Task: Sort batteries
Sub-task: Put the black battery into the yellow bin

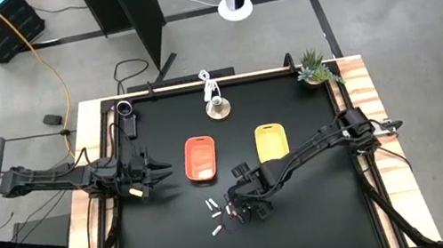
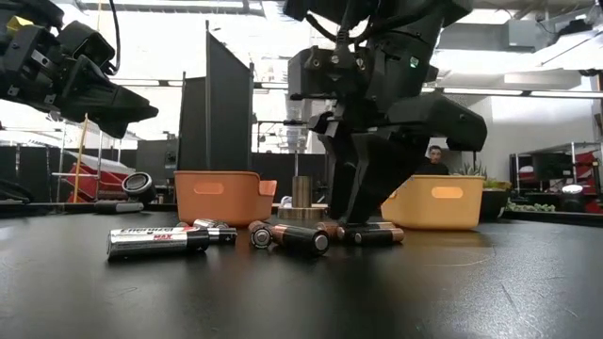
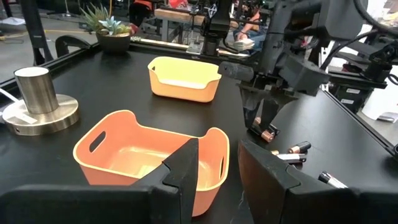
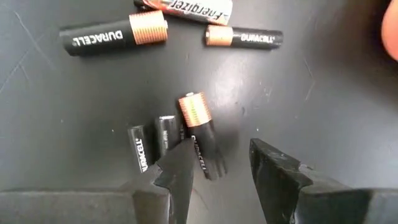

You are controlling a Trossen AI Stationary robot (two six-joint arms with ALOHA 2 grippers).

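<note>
Several small batteries [image 1: 214,208] lie loose on the black table, near its front middle. In the right wrist view I see two black-and-copper cells [image 4: 115,36] [image 4: 244,37], a silvery one [image 4: 186,7], two short dark ones [image 4: 138,148] and a copper-tipped cell [image 4: 199,127]. My right gripper [image 4: 221,152] is open and low over this last cell, one finger on each side of its dark end. The orange tray [image 1: 200,159] and yellow tray [image 1: 272,143] stand side by side farther back. My left gripper [image 1: 158,178] waits open, left of the orange tray. My right gripper comes down from above over the dark end [image 4: 210,163] of the copper-tipped battery, which lies flat on the table. One fingertip [image 4: 181,163] stands right beside that end; I cannot tell whether it touches it.
A metal cylinder on a round base [image 1: 217,107] stands behind the trays, and a small potted plant [image 1: 314,68] sits at the far right corner. A dark device [image 1: 123,113] lies at the far left. A person [image 2: 435,158] sits in the room beyond the table.
</note>
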